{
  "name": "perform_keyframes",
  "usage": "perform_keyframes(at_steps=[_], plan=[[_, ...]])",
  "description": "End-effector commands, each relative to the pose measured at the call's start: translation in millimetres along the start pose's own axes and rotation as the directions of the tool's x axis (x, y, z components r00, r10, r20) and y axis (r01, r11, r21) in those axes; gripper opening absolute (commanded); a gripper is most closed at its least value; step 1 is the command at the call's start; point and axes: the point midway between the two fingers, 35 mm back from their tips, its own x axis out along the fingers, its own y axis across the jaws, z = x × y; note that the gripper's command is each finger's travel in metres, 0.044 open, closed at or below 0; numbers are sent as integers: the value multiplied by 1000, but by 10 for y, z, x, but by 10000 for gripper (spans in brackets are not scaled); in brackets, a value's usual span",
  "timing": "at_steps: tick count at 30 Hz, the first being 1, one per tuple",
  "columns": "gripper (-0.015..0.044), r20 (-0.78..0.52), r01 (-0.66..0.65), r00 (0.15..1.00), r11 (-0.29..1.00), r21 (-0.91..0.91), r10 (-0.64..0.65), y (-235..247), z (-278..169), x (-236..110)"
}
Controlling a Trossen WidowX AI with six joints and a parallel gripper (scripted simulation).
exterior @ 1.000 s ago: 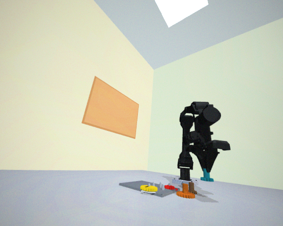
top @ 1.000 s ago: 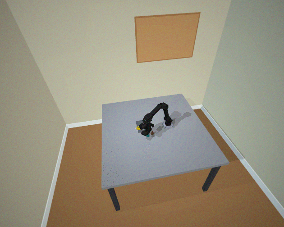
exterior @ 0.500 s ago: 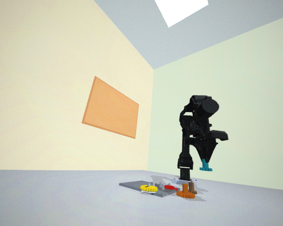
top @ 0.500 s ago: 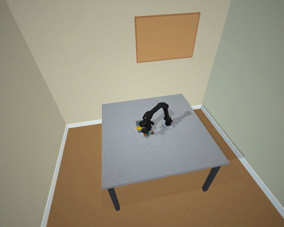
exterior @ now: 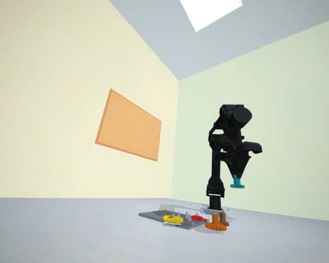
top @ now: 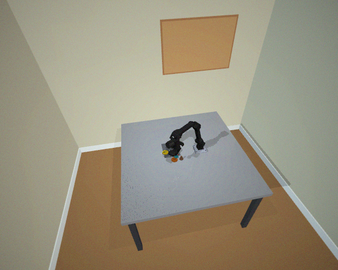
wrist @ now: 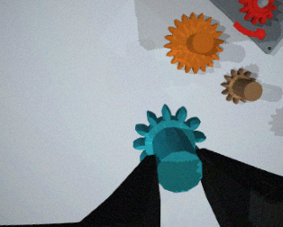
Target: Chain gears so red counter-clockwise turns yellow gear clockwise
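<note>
Standing over a grey surface (top: 180, 180) (exterior: 82, 232) (wrist: 81, 90), a black arm (top: 184, 130) (exterior: 235, 123) appears in the top view, bent at its joints, its pincer (top: 172, 153) (exterior: 237, 177) (wrist: 176, 160) low near the grey board (top: 163, 147) (exterior: 153, 215) (wrist: 252, 22). A yellow gear (top: 164, 152) (exterior: 173, 218) sits at the board's edge; an orange gear (top: 174, 159) (exterior: 215, 225) (wrist: 194, 42) and a small brown gear (top: 181, 158) (exterior: 223, 219) (wrist: 243, 86) stand on the surface close by.

The exterior view shows the pincer pinching the stem of a teal gear (top: 176, 156) (exterior: 237, 185) (wrist: 170, 131), which hangs in the air, teeth downward, well above the surface. On the board are the yellow gear, pale pegs (exterior: 186, 215) and a red gear (exterior: 197, 217) (wrist: 259, 8). The orange and brown gears stand upright beside the board, stems up.

The wrist view looks down past two dark fingers, one on each side of the teal stem. Beyond lie the orange gear, the brown gear and, at the upper right corner, the red gear with its curved red arrow (wrist: 250, 31).
</note>
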Motion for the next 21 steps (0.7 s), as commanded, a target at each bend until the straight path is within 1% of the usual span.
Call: perform_keyframes(at_steps=[1, 7, 21], plan=[[0, 2, 4, 1000, 1000, -2, -4, -28, 1, -94], [0, 2, 5, 1000, 1000, -1, -5, -50, 1, -164], [0, 5, 6, 1000, 1000, -1, -6, -206, 302, -17]])
